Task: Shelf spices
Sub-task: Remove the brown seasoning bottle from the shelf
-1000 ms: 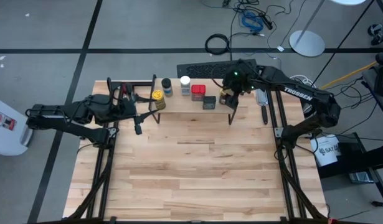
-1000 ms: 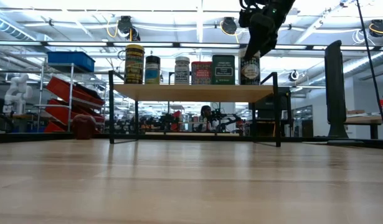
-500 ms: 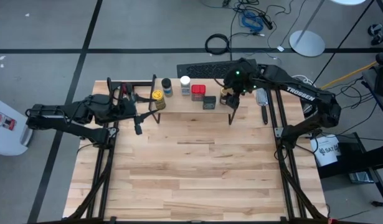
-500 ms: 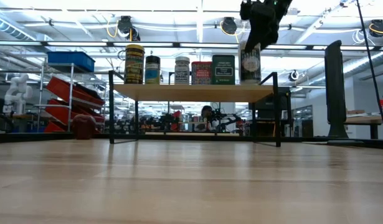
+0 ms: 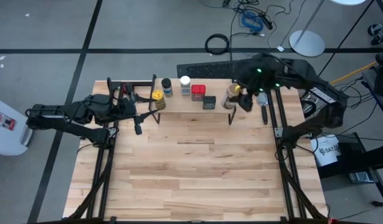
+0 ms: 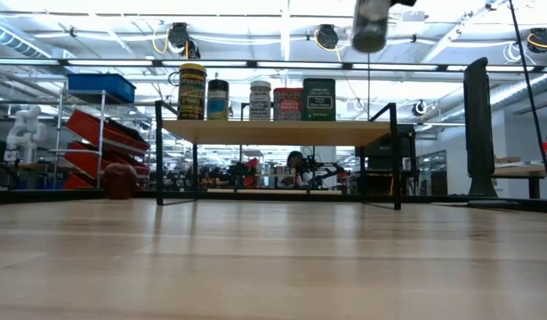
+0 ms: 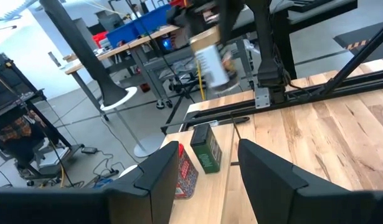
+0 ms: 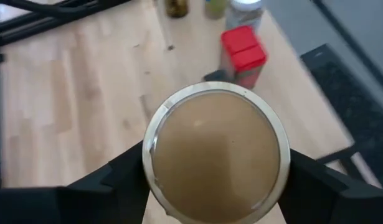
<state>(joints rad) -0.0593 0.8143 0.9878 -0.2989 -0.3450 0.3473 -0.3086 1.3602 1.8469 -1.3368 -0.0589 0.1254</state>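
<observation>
We see the right gripper (image 8: 213,186) clamping the tan-topped jar (image 8: 216,151) between its fingers, lifted clear above the shelf (image 6: 273,132). We judge it light, rigid, smooth-walled; grip just under the lid. Left gripper (image 7: 203,171) idles half-open.

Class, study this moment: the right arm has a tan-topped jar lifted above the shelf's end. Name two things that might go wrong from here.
1. The tan-topped jar hangs in the air in the right gripper, held only at its sides by the two fingers; if the grip slackens it may drop onto the table.
2. Five spices already line the shelf; lowered carelessly, the jar might knock the green tin nearest the free end.
</observation>
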